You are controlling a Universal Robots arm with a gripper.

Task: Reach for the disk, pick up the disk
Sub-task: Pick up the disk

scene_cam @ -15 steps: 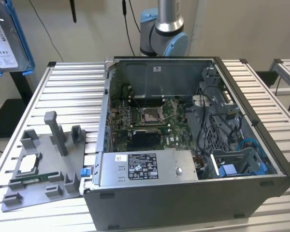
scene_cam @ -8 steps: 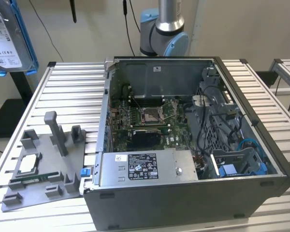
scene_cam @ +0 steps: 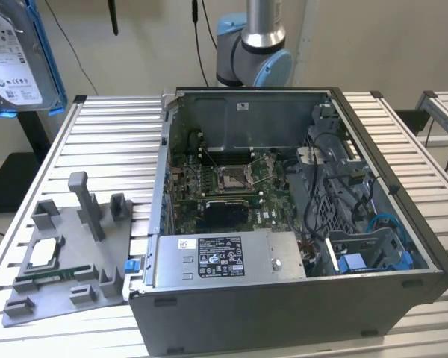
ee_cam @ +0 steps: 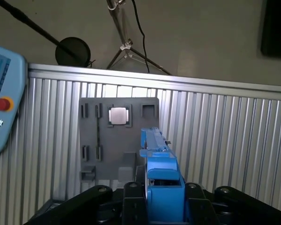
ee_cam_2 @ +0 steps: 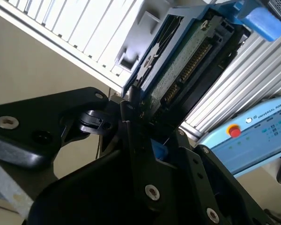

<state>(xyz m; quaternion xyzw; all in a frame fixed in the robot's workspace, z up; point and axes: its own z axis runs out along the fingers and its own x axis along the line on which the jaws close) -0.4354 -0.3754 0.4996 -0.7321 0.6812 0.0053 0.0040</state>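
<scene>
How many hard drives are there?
1. The flat silver-grey hard drive in a bright blue plastic frame is clamped in the black gripper, at the exterior view's upper left. Others may hide inside the grey computer case.

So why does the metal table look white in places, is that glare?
Yes, glare: in the first wrist view the table shines brightest next to the grey tray; in the second wrist view its slats wash out white behind the disk, the gripper dark in front; in the exterior view the computer case is shaded inside.
</scene>
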